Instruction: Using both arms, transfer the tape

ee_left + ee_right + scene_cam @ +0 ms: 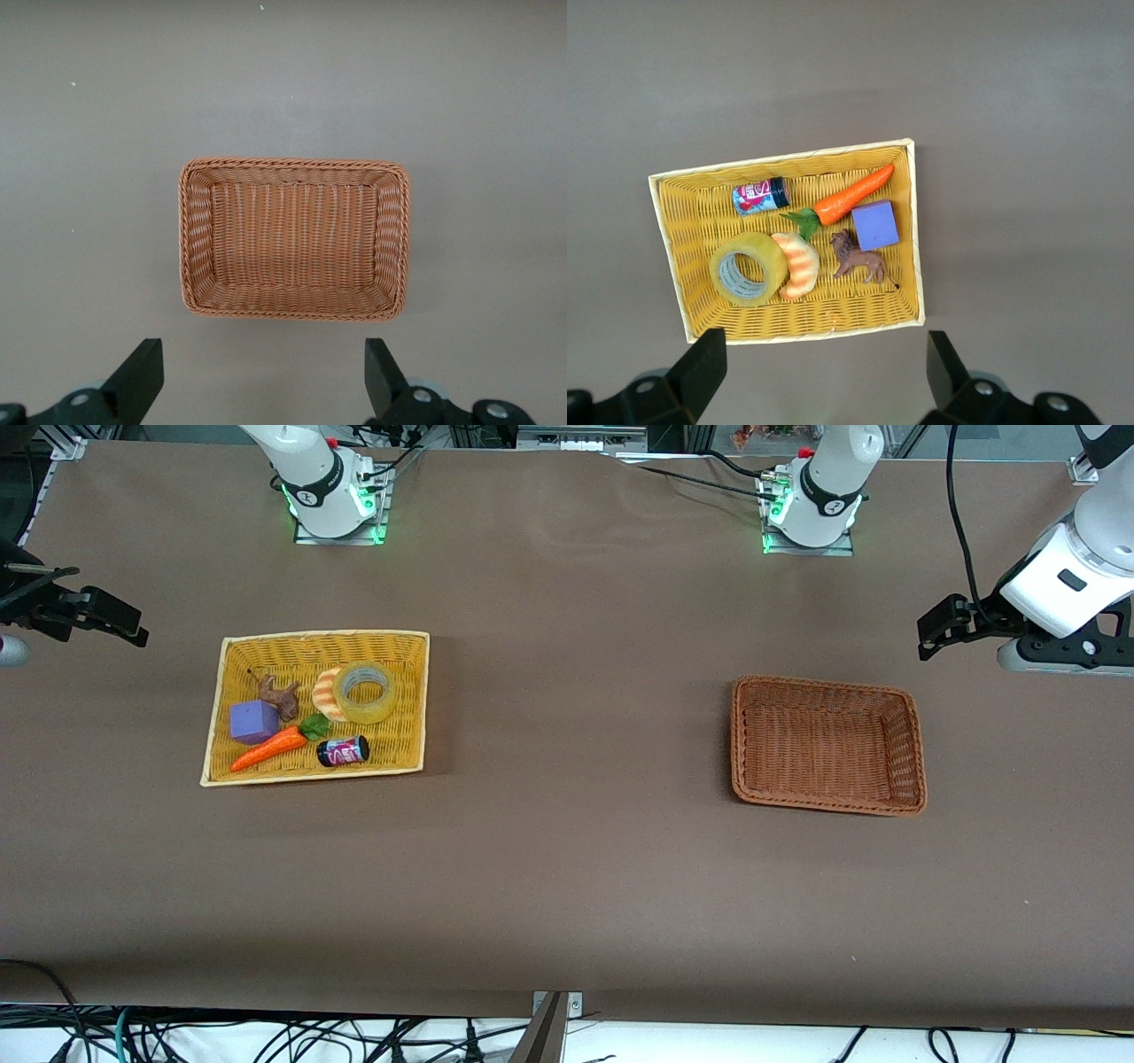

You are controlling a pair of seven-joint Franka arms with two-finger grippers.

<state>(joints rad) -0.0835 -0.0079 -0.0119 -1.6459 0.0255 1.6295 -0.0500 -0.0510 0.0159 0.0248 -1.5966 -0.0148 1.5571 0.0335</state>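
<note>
Yellow wicker holds the tape (364, 692): the roll lies in the yellow tray (266, 651) toward the right arm's end of the table, touching a striped croissant toy (328, 693), with a brown lion figure (280, 695), a purple cube (254, 721), a toy carrot (270, 748) and a small can (343, 751) sharing the tray. The right gripper (824, 376) hangs high over the bare table just beside the tray, its fingers (702, 367) spread wide with nothing between them; the tape sits well below it and apart from it, off to one side of the gap. The left gripper (264, 376) waits high near the left arm's end of the table, likewise wide open and empty, beside a brown wicker basket (901, 710), well apart from the tape.
</note>
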